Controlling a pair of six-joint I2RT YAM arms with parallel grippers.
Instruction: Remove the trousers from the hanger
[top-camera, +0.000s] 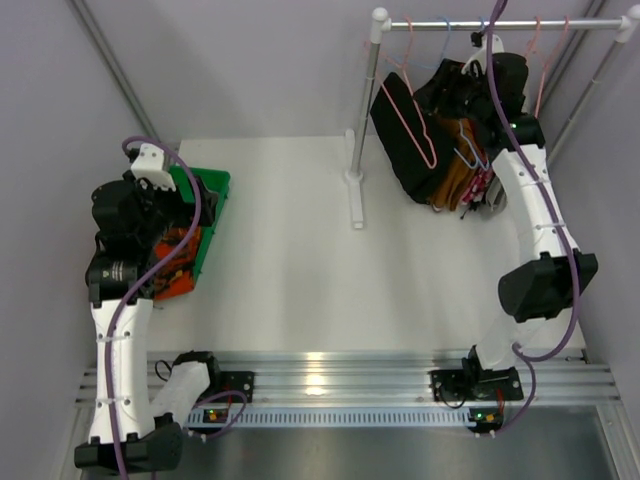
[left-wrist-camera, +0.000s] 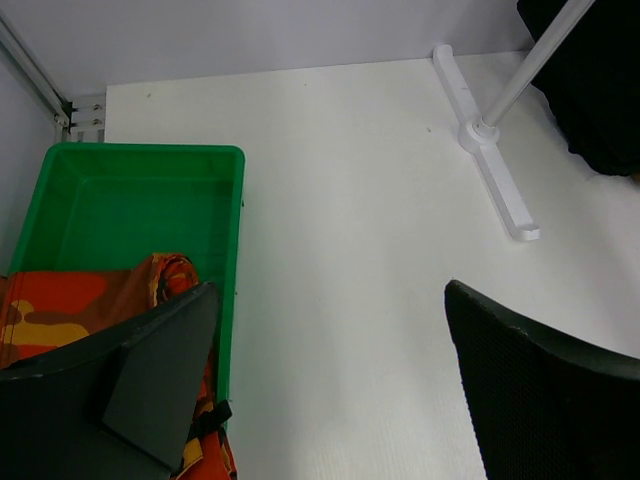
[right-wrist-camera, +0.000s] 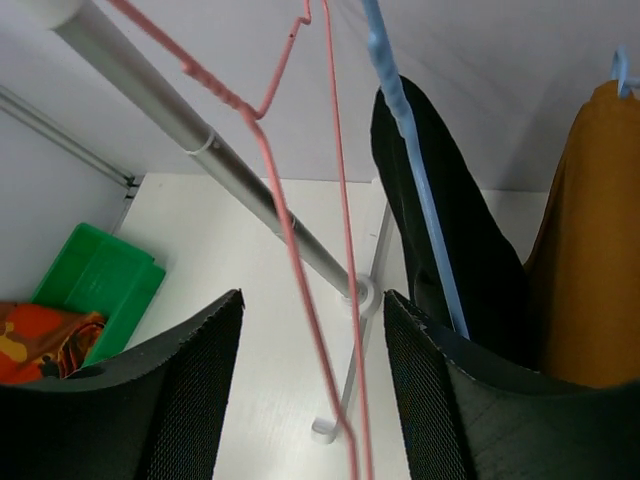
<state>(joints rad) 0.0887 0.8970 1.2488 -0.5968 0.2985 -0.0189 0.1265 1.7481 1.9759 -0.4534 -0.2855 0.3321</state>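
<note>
Just right of the right gripper (right-wrist-camera: 312, 297), as its wrist camera sees it, the black trousers (right-wrist-camera: 440, 230) hang draped over a blue hanger (right-wrist-camera: 415, 180), close beside the right-hand finger. Further right, the mustard-brown trousers (right-wrist-camera: 590, 250) hang on a hanger of their own. The gripper's fingers stand apart, and the wire of a pink hanger (right-wrist-camera: 300, 270) runs down through the gap between them. Neither finger presses on it, and nothing is clamped. Above and to the left of the fingers, the grey rail (right-wrist-camera: 150, 100) slants away towards its white stand.

Below the left gripper (left-wrist-camera: 330, 290) and to its left, a green tray (left-wrist-camera: 130, 190) sits on the white table (left-wrist-camera: 340, 180). The orange trousers (left-wrist-camera: 60, 305), patterned in darker patches, lie crumpled in the tray's near end, partly hidden by the left-hand finger. This gripper's jaws are spread wide and hold nothing. Ahead and to its right stands the stand foot (left-wrist-camera: 490, 170), flat on the table
</note>
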